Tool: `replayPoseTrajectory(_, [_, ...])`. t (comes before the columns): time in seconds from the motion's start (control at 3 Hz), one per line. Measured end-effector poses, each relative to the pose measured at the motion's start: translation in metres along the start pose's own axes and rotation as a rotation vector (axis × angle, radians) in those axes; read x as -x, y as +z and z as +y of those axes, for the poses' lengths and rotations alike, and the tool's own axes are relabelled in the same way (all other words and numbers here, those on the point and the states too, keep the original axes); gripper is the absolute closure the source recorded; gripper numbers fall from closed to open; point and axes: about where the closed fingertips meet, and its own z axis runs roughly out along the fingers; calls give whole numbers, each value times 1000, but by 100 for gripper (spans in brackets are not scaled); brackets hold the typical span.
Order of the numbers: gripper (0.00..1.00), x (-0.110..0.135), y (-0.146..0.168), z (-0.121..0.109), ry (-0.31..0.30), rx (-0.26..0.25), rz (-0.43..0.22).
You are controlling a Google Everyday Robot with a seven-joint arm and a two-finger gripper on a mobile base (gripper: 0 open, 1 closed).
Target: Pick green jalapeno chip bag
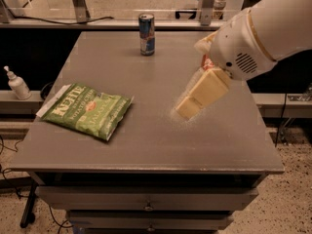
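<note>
The green jalapeno chip bag (pixel 87 110) lies flat on the left part of the grey table (pixel 146 150), its white end strip towards the left edge. My gripper (pixel 187 106) hangs from the white arm above the middle-right of the table, well to the right of the bag and not touching it. It holds nothing that I can see.
A blue can (pixel 146 33) stands upright at the back of the table. A red can (pixel 207 62) is mostly hidden behind my arm at the right. A white pump bottle (pixel 17 83) stands on a ledge left of the table. Drawers sit below the table's front edge.
</note>
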Motion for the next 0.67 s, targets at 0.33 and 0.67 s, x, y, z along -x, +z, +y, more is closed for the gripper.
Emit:
replayPoseTrajectory(0.33, [0,1,0,0,0,1,-2])
replayPoseTrajectory(0.67, [0,7,35,6,11,39,-51])
